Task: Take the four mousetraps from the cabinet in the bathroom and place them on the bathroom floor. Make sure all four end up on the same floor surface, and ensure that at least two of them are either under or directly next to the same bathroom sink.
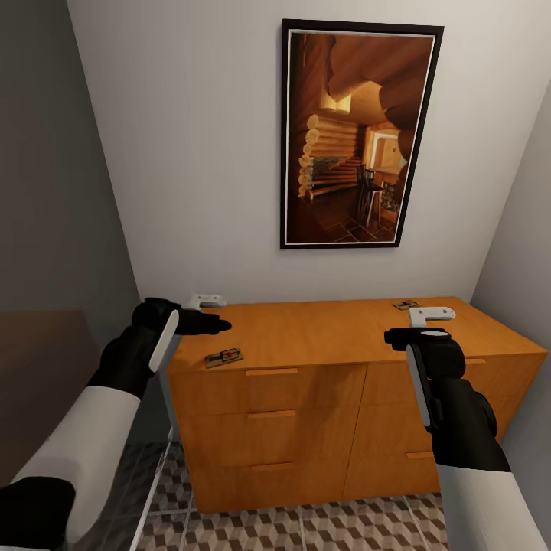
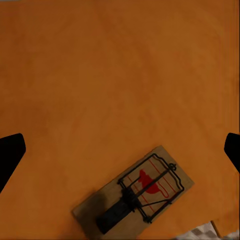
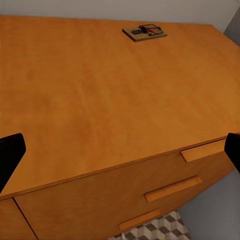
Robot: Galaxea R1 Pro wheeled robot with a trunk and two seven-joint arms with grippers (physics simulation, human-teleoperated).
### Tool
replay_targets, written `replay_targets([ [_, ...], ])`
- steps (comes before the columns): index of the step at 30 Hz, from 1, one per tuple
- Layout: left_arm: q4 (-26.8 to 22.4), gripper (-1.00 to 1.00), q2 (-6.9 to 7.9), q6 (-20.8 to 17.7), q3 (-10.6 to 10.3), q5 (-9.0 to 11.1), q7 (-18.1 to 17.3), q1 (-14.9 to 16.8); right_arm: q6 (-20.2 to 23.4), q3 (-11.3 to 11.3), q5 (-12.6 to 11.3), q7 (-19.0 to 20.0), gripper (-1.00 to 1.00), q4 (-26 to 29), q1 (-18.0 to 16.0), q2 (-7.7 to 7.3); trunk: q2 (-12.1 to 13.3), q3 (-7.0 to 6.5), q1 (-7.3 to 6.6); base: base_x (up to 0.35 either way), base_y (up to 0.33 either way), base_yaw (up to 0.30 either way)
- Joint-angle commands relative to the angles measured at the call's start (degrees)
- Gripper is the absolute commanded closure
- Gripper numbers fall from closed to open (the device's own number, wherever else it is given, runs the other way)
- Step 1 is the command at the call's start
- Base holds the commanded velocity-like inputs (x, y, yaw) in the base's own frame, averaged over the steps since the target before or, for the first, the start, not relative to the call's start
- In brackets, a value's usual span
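Progress nil: two brown wooden mousetraps (image 1: pixel 223 357) (image 1: pixel 405 304) lie on your orange-brown drawer cabinet (image 1: pixel 306 337); cube-patterned tile floor (image 1: pixel 306 528) bare; both grippers (image 1: pixel 218 324) (image 1: pixel 398 337) open, empty.

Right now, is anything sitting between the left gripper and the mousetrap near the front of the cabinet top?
Nothing visible. The left gripper hovers open above the cabinet, and only bare wood lies between it and the mousetrap.

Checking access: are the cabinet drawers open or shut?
Shut: the cabinet drawer fronts sit flush in the head view.
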State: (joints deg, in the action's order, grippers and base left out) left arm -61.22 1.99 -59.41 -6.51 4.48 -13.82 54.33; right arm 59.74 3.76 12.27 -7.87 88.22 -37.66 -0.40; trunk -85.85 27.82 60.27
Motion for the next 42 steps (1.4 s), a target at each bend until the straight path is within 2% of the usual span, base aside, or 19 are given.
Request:
replay_targets([
  [1,0.48,-1.0,0.07,-0.31,-0.17,0.39,-0.39,0.32,0.26,-0.05,0.0,-0.13,-1.0,0.03,-0.05,-0.02,-0.04,0.07,0.0,0.0,0.0,0.0],
  [11,2.7,-1.0,0.01,-0.51,-1.39,0.27,-2.66,1.5,0.26,0.0,-0.04,-0.13,-1.0,0.01,-0.05,-0.04,-0.04,0.07,0.0,0.0,0.0,0.0],
  [17,3.14,-1.0,-0.04,-0.59,-3.73,0.27,-3.03,1.68,0.26,0.02,-0.05,-0.16,-1.0,-0.03,-0.05,-0.04,-0.04,0.07,0.0,0.0,0.0,0.0],
  [23,3.37,-1.0,-0.05,-0.59,-5.1,0.33,-3.17,1.72,0.26,0.02,-0.05,-0.19,-1.0,-0.05,-0.05,-0.04,-0.04,0.07,0.0,0.0,0.0,0.0],
  [32,3.88,-1.0,-0.06,-0.59,-5.72,0.36,-3.22,1.74,0.26,0.02,-0.05,-0.16,-1.0,-0.06,-0.05,-0.04,-0.04,0.07,0.0,0.0,0.0,0.0],
  [42,6.54,-1.0,-0.06,-0.59,-5.86,0.36,-3.23,2.03,0.26,0.02,-0.07,-0.2,-1.0,-0.08,-0.05,-0.04,-0.04,0.07,0.0,0.0,0.0,0.0],
])
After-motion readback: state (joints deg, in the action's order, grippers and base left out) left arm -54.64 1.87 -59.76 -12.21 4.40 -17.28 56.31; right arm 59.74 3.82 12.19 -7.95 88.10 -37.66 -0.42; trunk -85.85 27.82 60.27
